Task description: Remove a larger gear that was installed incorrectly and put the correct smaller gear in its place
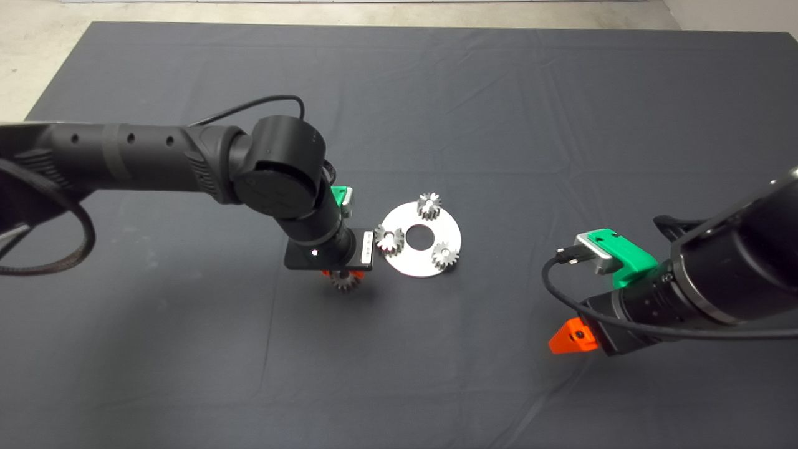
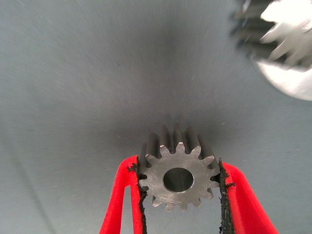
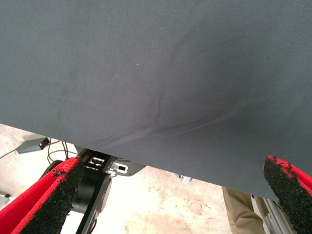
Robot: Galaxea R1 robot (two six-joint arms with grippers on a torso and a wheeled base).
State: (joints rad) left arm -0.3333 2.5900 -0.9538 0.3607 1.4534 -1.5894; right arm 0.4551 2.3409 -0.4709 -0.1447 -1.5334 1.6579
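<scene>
Left wrist view: gear (image 2: 178,179) pinched between tool (image 2: 179,195) pads.

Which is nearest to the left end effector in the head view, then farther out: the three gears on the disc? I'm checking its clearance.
1. Gear on the disc's left edge, beside the left end effector.
2. Gear on the disc's lower right.
3. Gear at the disc's top, slightly farther; a close call.

The right gripper (image 3: 170,195) has its two red fingers (image 3: 46,197) spread wide apart, holding nothing. Between them lies the dark mat (image 3: 161,78); beyond the mat's edge are pale floor (image 3: 161,204) and a black base (image 3: 92,187).
</scene>
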